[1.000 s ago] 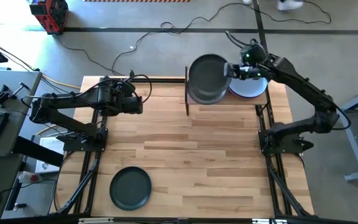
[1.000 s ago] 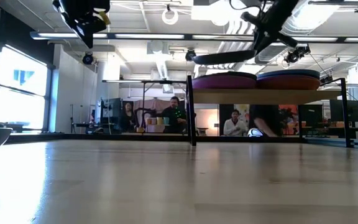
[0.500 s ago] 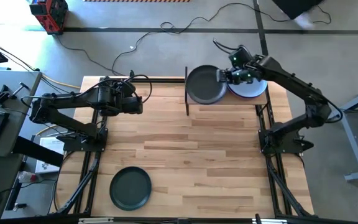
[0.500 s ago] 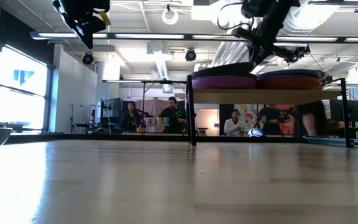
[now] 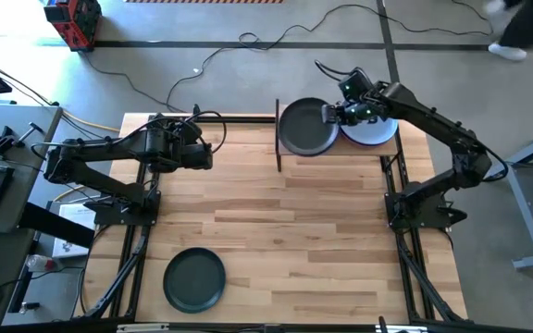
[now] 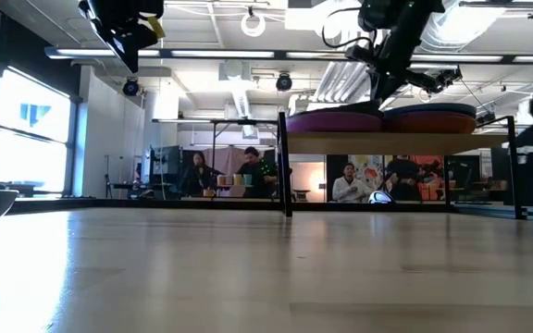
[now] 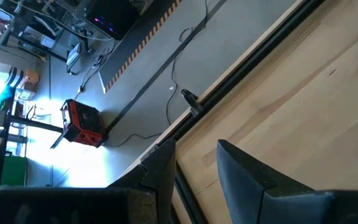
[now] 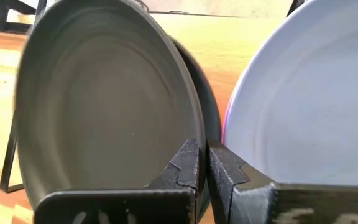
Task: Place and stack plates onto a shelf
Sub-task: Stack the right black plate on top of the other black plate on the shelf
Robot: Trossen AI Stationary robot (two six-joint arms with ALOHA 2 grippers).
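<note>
while the left gripper [image 5: 213, 153] is held idle over the table's far left part, fingers [image 7: 241, 177] slightly spread and holding nothing, the right gripper [image 5: 329, 114] is pinched on the rim of a dark plate [image 5: 305, 127]. that plate is set on the left stack of the shelf [image 6: 396, 142], with a purple plate [image 6: 333, 121] seen beneath it. just beside it, a pale blue plate [image 5: 374, 129] tops the right stack. another dark plate [image 5: 193, 279] is left on the table [image 5: 322, 240] near the front left corner. people are visible in the room behind.
</note>
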